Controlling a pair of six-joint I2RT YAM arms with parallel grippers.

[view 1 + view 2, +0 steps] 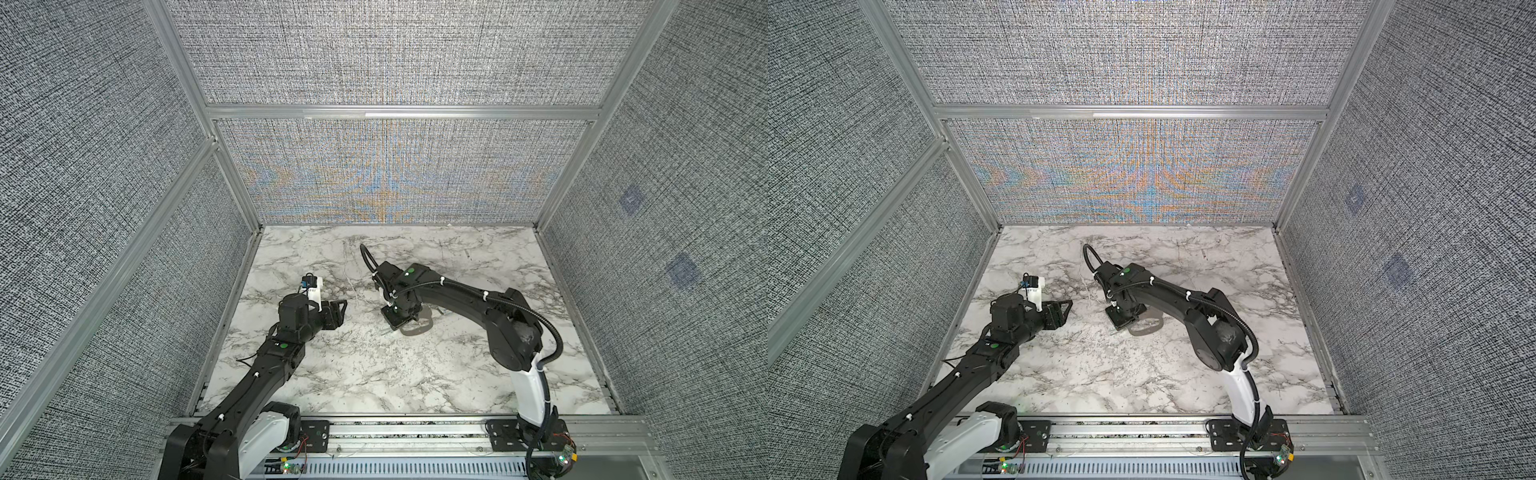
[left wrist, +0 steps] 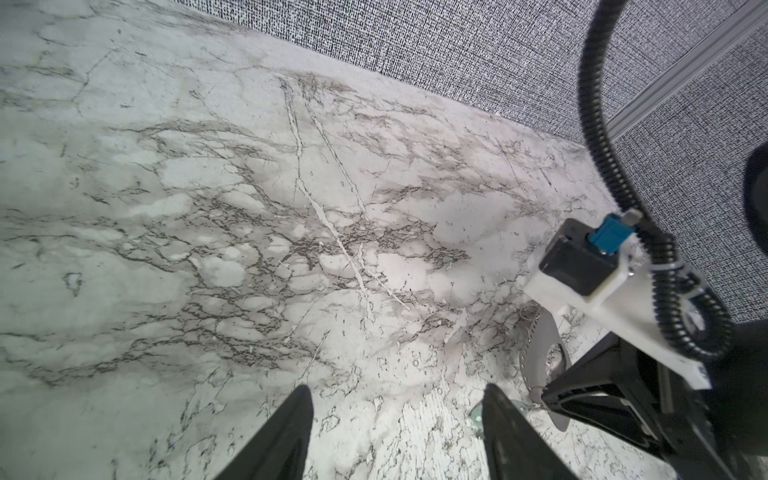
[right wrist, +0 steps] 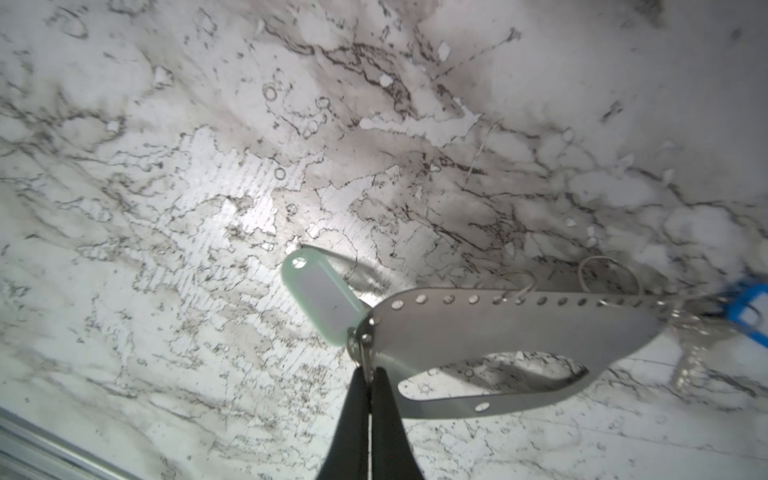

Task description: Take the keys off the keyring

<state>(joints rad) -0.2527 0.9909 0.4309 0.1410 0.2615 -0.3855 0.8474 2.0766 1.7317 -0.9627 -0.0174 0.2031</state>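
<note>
In the right wrist view a flat grey plate point(image 3: 519, 328) with a large oval hole lies on the marble table point(image 3: 166, 187). A small metal ring point(image 3: 360, 351) at its broad end joins it to a pale green tag point(image 3: 322, 299). My right gripper point(image 3: 369, 372) is shut on that ring. The keyring's blue tag point(image 3: 748, 309) shows at the plate's other end, beside a blurred silvery key point(image 3: 690, 357). In both top views the plate point(image 1: 417, 329) point(image 1: 1144, 328) lies under the right wrist. My left gripper point(image 2: 397, 415) point(image 1: 338, 311) hovers open and empty to the plate's left.
Two loose-looking thin wire loops point(image 3: 606, 270) sit along the plate's holed edge. Fabric walls with aluminium rails point(image 1: 399, 112) close in the table on three sides. The right arm's black cable hose point(image 2: 598, 137) arcs above the plate.
</note>
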